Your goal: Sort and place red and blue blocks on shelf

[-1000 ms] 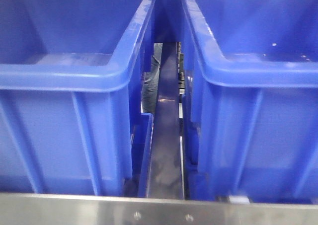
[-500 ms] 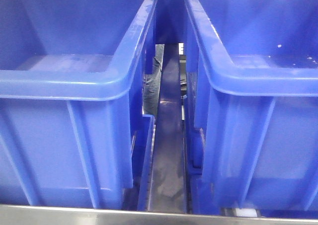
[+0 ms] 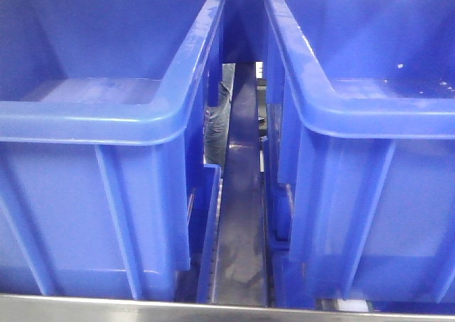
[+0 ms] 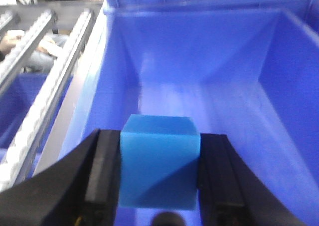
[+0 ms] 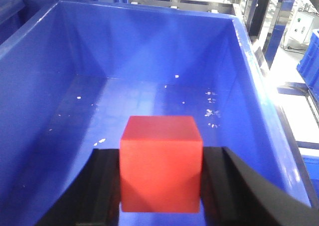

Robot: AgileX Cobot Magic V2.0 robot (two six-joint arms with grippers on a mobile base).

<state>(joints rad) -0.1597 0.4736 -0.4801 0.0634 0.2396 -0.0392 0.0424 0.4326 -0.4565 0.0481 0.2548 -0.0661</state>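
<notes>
Gripping the blue block (image 4: 159, 161), the left gripper (image 4: 159, 173) hangs over a blue crate (image 4: 259, 86); block sits between both pads. Right gripper (image 5: 160, 181) is clamped on the red block (image 5: 160, 163) above another crate (image 5: 40, 86), whose floor lies below the fingers.

The left end effector (image 4: 159, 178) has its two black fingers (image 4: 102, 178) pressed flat against opposite sides of the blue block (image 4: 158, 161), held level. The right end effector (image 5: 160, 186) likewise clamps the red block (image 5: 160, 162) squarely between its dark fingers (image 5: 224, 188).
</notes>
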